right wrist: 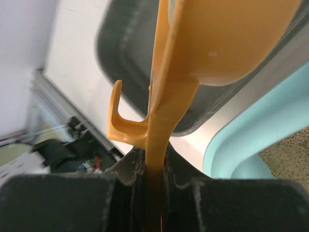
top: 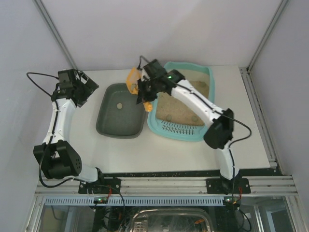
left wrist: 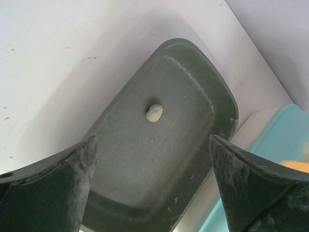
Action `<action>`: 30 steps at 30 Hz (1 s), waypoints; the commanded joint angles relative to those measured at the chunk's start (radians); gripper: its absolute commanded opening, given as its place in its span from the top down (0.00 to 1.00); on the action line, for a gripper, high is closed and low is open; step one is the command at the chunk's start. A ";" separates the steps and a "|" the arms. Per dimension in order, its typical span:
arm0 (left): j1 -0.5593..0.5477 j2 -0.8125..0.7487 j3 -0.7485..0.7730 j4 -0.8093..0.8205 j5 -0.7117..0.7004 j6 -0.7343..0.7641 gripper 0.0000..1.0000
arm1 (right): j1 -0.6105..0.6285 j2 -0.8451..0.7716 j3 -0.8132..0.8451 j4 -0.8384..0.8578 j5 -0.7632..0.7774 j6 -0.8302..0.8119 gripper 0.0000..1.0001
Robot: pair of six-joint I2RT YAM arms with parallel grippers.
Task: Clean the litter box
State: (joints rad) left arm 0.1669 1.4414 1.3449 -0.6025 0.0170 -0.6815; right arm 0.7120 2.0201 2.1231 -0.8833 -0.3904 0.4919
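1. Litter box (top: 179,128): large light-turquoise rectangular plastic tray holding beige sandy litter, slotted grate at the near end; it stands on the white table (top: 241,145), right of centre, just beside item 2.
2. Smaller dark grey-green plastic tray (top: 116,121); left of the litter box; holds one small pale rounded clump (left wrist: 154,112).
3. Orange plastic scoop (right wrist: 193,58); turned on edge above the dark tray's side nearest the litter box; its handle is clamped in your right gripper (right wrist: 154,169).
4. Left gripper (left wrist: 152,183): fingers spread wide, grasping nothing; hovers left of the dark tray.
5. Step in hand, by judgement: emptying the scoop into the dark tray; next, carry it over the litter, level the blade and dig under any clump; at least one clump is left near the grate.
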 commanded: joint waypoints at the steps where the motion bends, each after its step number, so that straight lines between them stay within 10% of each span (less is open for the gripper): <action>1: 0.014 -0.040 -0.017 0.009 0.032 -0.027 0.00 | 0.093 0.189 0.313 -0.388 0.366 -0.135 1.00; 9: 0.015 -0.068 -0.019 0.003 -0.016 -0.010 0.00 | 0.244 0.248 0.318 -0.417 0.773 -0.269 1.00; 30: -0.020 -0.109 -0.070 0.021 0.011 0.003 0.00 | 0.325 0.223 0.198 -0.386 0.926 -0.286 1.00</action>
State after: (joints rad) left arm 0.1612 1.3846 1.2964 -0.6136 0.0223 -0.6903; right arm 1.0367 2.3123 2.3219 -1.2736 0.4900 0.1719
